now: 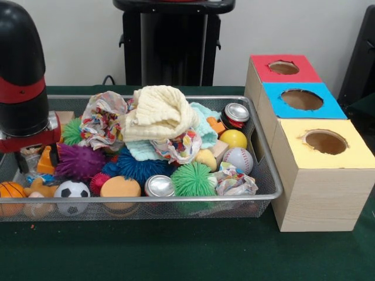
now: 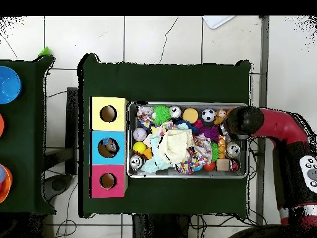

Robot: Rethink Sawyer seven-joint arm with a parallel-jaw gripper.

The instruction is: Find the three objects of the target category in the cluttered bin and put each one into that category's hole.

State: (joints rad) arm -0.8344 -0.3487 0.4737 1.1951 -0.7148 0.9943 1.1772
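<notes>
Wire-mesh bin (image 1: 176,199), one, rectangular, stood on the dark green tablecloth (image 1: 176,252), heaped with clutter; the task's things lay somewhere in that heap, the target category not identifiable.

Contents counted from the front view:
- Drink cans, two: a silver-topped can (image 1: 159,186) at the near rim, a red can (image 1: 236,115) in the far right corner.
- Smooth balls, four: yellow ball (image 1: 233,139), baseball (image 1: 238,160), soccer ball (image 1: 72,190), basketball (image 1: 10,190); also an orange round block (image 1: 120,187).
- Spiky rubber balls, at least four: green (image 1: 193,179), blue (image 1: 137,165), purple (image 1: 79,161), and a smaller green one (image 1: 73,132).
- Cloths, at least four: cream muslin cloth (image 1: 158,111) on top of the heap, mint cloth (image 1: 202,126) under it, two patterned cloths (image 1: 104,120) (image 1: 234,181).

Gripper (image 1: 38,158), one, hung low inside the bin's left end, just beside the purple spiky ball. It was open.

Wooden boxes (image 1: 316,199), three, stood just right of the bin, each with one hole on top: red hole (image 1: 284,67), blue hole (image 1: 302,99), yellow hole (image 1: 325,141).

Red and black arm (image 2: 278,124) reached in over the bin's end in the overhead view.

Surroundings: white wall (image 1: 76,35); pale tiled floor (image 2: 155,43) with cables on it; a second green table (image 2: 25,155) beside the first, bearing a blue plate (image 2: 7,83).
</notes>
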